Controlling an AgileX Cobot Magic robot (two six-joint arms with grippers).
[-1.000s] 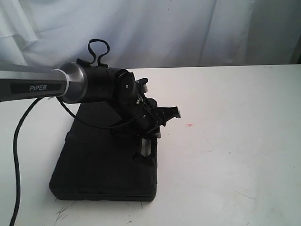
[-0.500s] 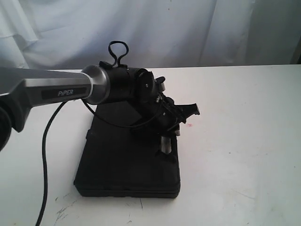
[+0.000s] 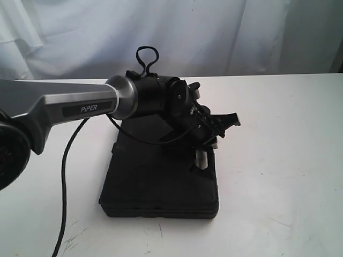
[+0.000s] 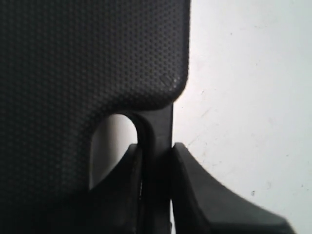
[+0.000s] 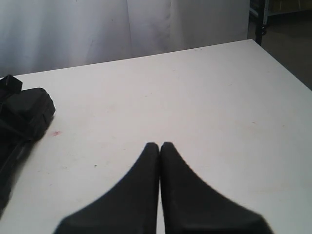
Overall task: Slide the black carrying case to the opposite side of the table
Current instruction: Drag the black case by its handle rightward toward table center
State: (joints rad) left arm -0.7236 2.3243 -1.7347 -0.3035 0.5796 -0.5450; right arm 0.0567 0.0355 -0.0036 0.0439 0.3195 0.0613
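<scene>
The black carrying case (image 3: 155, 182) lies flat on the white table (image 3: 278, 160), a little left of the middle. My left gripper (image 3: 202, 160) reaches down at the case's right edge. In the left wrist view the case's dimpled lid (image 4: 73, 63) fills the left part of the frame, and the left gripper (image 4: 156, 151) is shut on the thin handle bar (image 4: 158, 124). My right gripper (image 5: 160, 145) is shut with nothing between its fingers and hovers over bare table (image 5: 209, 97) to the right of the case. It does not show in the exterior view.
A white curtain (image 3: 214, 32) hangs behind the table's far edge. The left arm's black cable (image 3: 63, 182) trails over the table's left part. A small pink spot (image 5: 56, 132) lies beside the left arm's black head (image 5: 24, 114). Dark floor (image 5: 287, 39) shows past the table's right edge.
The left arm has moved to the right with the handle in its grip, and the case has slid right across the table with it. The pink spot is now hidden in the exterior view.
</scene>
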